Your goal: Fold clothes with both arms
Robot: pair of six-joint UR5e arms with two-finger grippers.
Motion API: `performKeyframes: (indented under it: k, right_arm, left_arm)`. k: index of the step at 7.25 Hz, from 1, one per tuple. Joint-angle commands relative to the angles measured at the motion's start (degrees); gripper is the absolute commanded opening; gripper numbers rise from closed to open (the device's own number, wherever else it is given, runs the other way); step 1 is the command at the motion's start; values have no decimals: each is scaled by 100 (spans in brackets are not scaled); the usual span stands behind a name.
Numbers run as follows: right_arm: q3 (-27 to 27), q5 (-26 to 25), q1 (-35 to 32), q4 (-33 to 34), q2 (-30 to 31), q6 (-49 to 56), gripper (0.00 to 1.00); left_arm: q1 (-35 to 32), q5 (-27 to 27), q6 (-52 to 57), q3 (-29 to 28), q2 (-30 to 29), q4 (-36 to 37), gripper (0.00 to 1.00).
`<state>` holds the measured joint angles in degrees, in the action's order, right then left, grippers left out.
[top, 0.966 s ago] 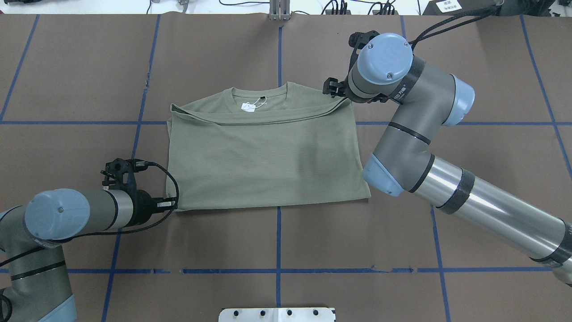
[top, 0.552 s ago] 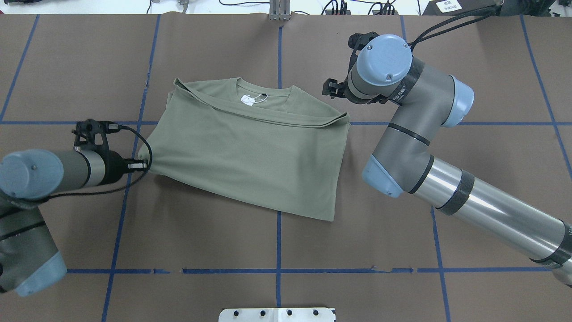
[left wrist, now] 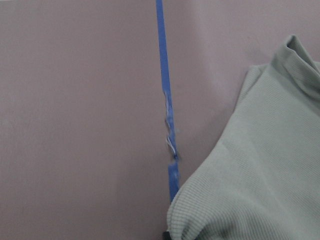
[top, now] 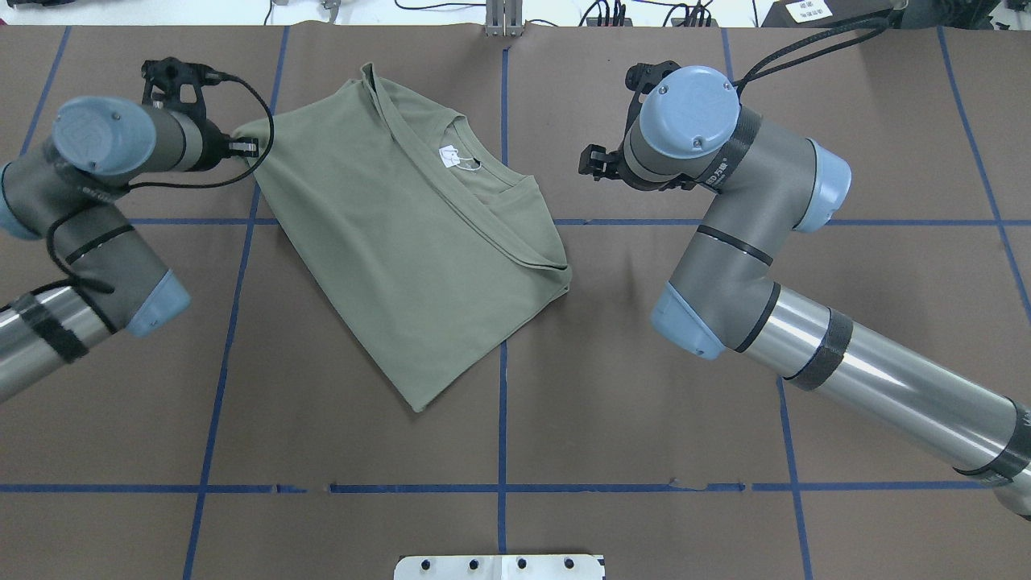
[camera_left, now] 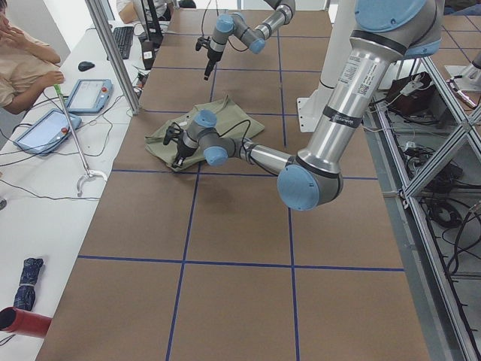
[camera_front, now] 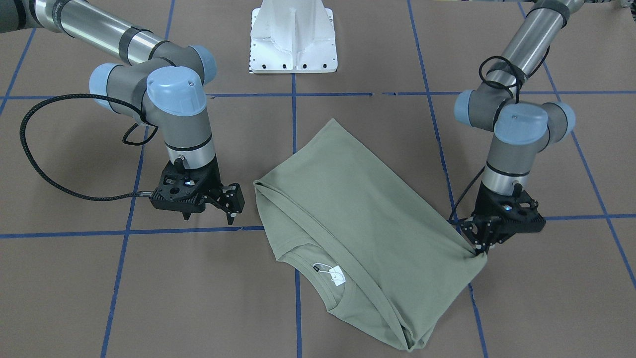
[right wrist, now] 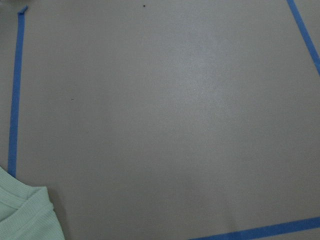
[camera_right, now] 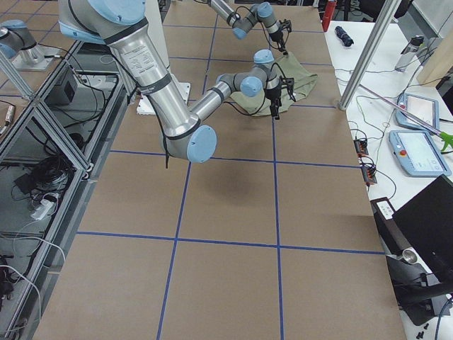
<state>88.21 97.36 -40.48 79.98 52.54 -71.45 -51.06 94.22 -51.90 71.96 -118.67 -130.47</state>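
Observation:
The clothes are one sage-green shirt [top: 403, 242], folded into a rough rectangle and lying askew on the brown table, its collar and white tag [top: 449, 155] facing up. My left gripper [top: 248, 147] is shut on the shirt's far-left corner, and the cloth is pulled taut toward it; from across the table that same gripper [camera_front: 478, 247] pinches the corner low over the table. The left wrist view has the shirt [left wrist: 260, 175] running up from the bottom edge. My right gripper [top: 590, 161] hangs open beside the shirt, a short gap from its edge, holding nothing [camera_front: 226, 209].
Blue tape lines [top: 502, 486] mark a grid on the brown table cover. The white pedestal base [camera_front: 294, 37] stands at the robot's side. Beyond the table's far edge are cables, tablets [camera_left: 89, 94] and a seated person [camera_left: 22, 60].
My left gripper has swung from the near left to the far left, dragging the shirt's corner with it, so the shirt turned and slid left. The right arm barely moved.

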Motion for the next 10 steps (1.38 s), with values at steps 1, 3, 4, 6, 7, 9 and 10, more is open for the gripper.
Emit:
performKeyframes:
  k: [1,3,4,6,7,9,10]
  right_arm:
    - [4,-7,5,0,-15,-18,100]
    - [4,-7,14,-9,-50,-36,100]
    - [-31,-24,109,0,-207,-167,100]
    - [-249,-408,477,9,-654,-754,100]
    - [-799,-820,697,-522,-979,-861,99]
    - [-1848,-1026,883,-1160,-1420,-1464,81]
    - [-1912,-1026,971,-1152,-1413,-1704,75]
  left_arm:
    - [-264,-44,347,-1678,-1093,-283,0]
    - [-359,-35,923,-2028,-1088,-830,59]
    - [-378,8,988,-1888,-1062,-865,100]
    - [-448,918,910,-857,-522,-865,100]
    - [-448,940,901,-232,-91,-857,100]
    - [-405,1010,883,-15,63,-857,100]
    - [-396,1011,883,-15,72,-866,100]
